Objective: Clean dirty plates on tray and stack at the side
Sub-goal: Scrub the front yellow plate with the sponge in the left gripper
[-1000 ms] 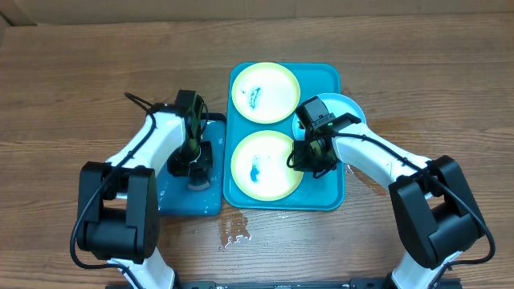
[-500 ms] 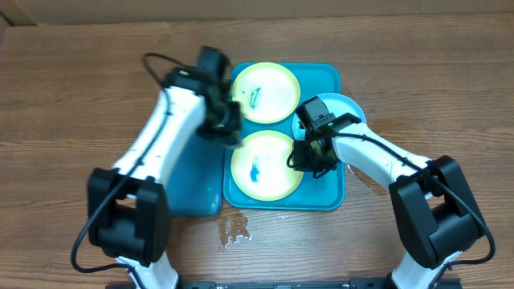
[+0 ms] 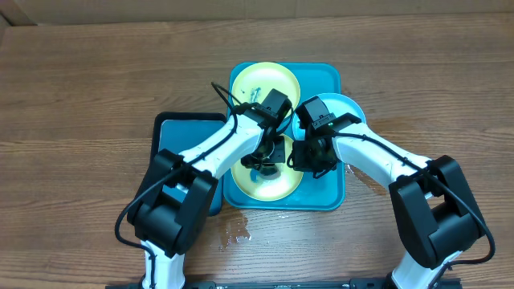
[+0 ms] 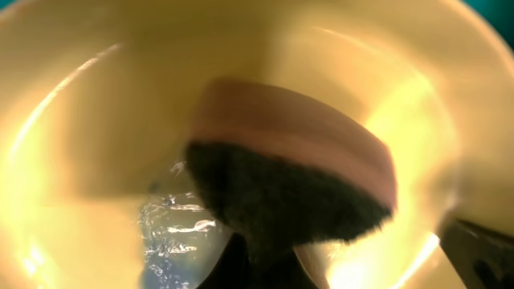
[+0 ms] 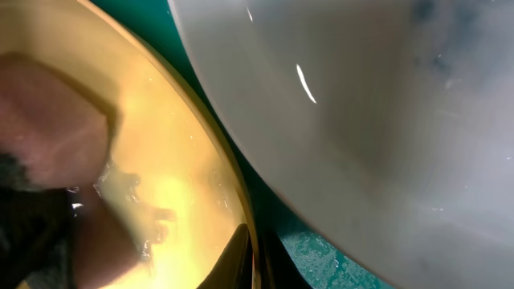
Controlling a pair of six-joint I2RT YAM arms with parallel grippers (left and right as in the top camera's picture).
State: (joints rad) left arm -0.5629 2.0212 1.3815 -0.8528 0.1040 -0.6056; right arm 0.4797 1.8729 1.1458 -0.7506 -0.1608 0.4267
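Cleaning underway: at the left of the brown wooden worktop (image 3: 72, 80), a smaller dark teal rectangular tray with a black rim (image 3: 173, 132) lies just beside the large bright turquoise rectangular plastic tray (image 3: 331, 191) that carries the dishes. The left arm reaches rightward over it. The left end effector (image 3: 265, 163) is pressed together on a pink sponge with a dark scouring face (image 4: 297, 185), lowered into the near pale yellow-green round plastic plate (image 3: 283, 186). The blurred wrist view does not show which face of the sponge meets the dish. Beads of water and a bluish smear (image 4: 173, 233) glisten beside the sponge, so the scrub appears to be aimed at that spot.

Beyond it on the same turquoise tray sits the far pale yellow-green round plastic plate (image 3: 261, 84), dark marks showing on its pale centre, seemingly awaiting its turn. A small puddle (image 3: 233, 229) wets the worktop in front of the tray.

To the right, the right end effector (image 3: 309, 156) is closed and appears to pinch the near plate's right rim, most likely to steady the light dish against sliding under the sponge. Further right, the light blue round plastic plate (image 3: 349, 108) rests at the tray's right edge, partly beneath the right arm. No stack has yet formed at the side, so the job looks to be at an early stage.
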